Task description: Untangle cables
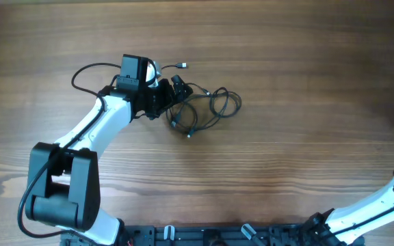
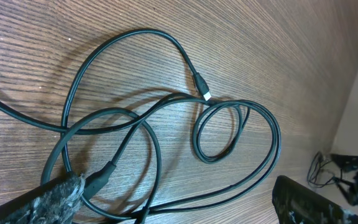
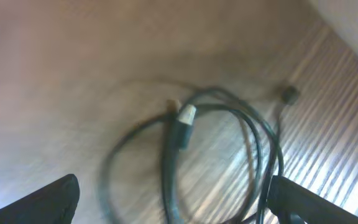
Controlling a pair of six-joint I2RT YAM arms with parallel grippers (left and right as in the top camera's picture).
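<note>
Left pincer [image 1: 172, 93], spread wide, sits at the left side of the cables [image 1: 207, 106], whose loops trail rightward across the worktop's [image 1: 306, 171] far half. The right pincer [image 3: 173, 186], also wide, looks farther off.

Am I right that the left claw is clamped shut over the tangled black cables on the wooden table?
Not quite: the left claw is open, fingers wide apart, over the tangled black cables on the wooden table; the left wrist view shows it.
</note>
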